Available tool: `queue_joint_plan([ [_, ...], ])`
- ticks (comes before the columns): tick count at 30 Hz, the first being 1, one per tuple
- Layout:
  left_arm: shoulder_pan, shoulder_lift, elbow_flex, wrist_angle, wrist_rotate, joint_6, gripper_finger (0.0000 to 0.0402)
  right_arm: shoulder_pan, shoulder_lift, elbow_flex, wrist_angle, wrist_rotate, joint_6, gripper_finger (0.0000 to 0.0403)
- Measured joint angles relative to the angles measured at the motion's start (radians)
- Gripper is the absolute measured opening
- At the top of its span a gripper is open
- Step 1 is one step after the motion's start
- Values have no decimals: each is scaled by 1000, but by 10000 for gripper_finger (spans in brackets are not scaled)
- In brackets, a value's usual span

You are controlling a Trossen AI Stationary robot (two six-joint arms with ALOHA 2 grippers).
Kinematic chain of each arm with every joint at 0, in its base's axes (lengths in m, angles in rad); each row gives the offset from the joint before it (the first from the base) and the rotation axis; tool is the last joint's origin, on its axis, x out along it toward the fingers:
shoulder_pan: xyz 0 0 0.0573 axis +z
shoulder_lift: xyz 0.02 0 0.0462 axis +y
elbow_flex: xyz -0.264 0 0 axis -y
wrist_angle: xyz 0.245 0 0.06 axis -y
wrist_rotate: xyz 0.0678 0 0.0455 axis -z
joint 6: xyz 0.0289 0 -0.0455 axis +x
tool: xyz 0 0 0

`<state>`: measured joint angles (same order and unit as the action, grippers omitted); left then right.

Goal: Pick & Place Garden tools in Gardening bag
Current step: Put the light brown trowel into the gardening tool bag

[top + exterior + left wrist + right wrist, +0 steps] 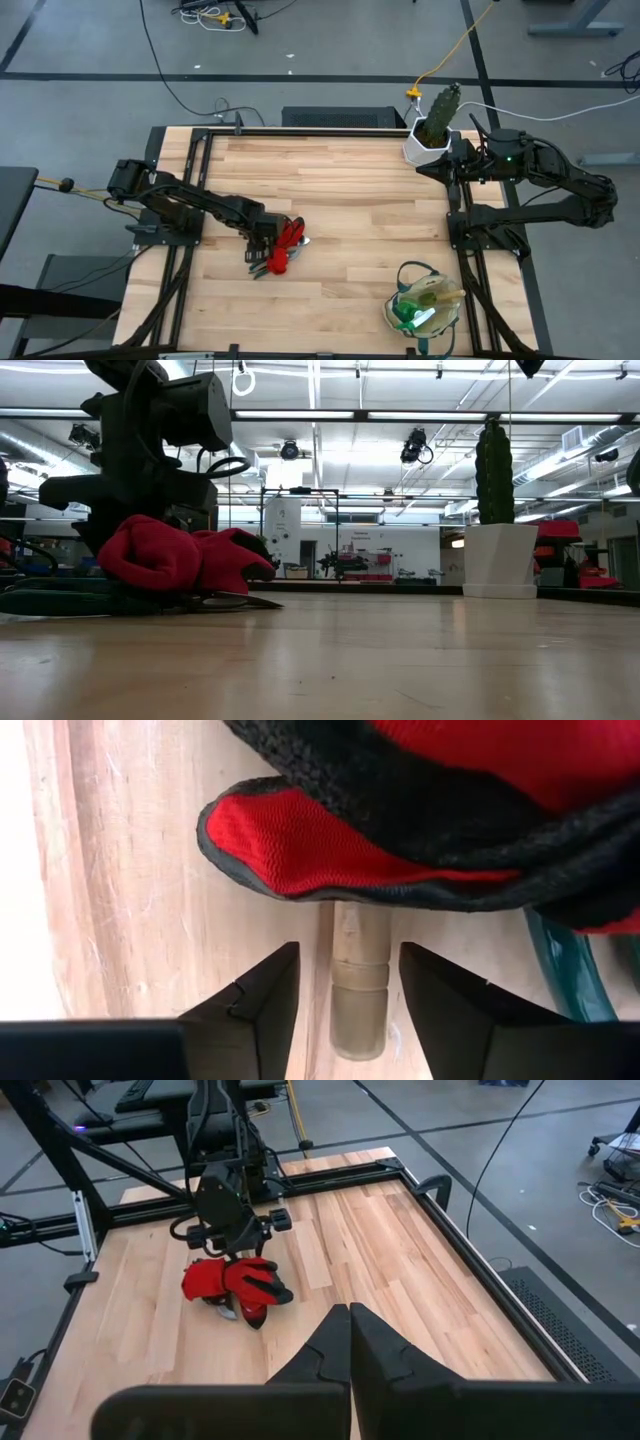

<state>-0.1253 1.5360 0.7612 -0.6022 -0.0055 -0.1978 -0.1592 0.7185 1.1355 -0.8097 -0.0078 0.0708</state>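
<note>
A pile of garden tools lies left of the table's middle. Red-and-black gloves (288, 244) (420, 810) lie on top, covering the far part of a trowel whose wooden handle (358, 992) rests flat on the table. A dark green pruner handle (562, 972) shows beside it. My left gripper (262, 238) (347, 965) points down over the handle's free end, open, one finger on either side with a gap to each. The gardening bag (425, 308) stands near the front right with a green-and-white spray bottle (412, 315) inside. My right gripper (349, 1318) is shut, raised at the table's far right.
A green cactus (442, 108) in a white pot (425, 148) stands at the table's far right corner, close to my right arm. Bare wooden table (350, 200) lies between the pile and the bag. Black frame rails run along the table's sides.
</note>
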Motion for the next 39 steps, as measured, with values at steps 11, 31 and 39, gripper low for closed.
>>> queue_joint_plan([
  [11,0,0,0,0,28,0,105,0,0,0,0,0,-1,0],
  [31,0,0,1,0,55,2,75,0,0,0,0,0,-1,0],
  [39,0,0,50,-67,-1,25,75,0,0,0,0,0,-1,0],
])
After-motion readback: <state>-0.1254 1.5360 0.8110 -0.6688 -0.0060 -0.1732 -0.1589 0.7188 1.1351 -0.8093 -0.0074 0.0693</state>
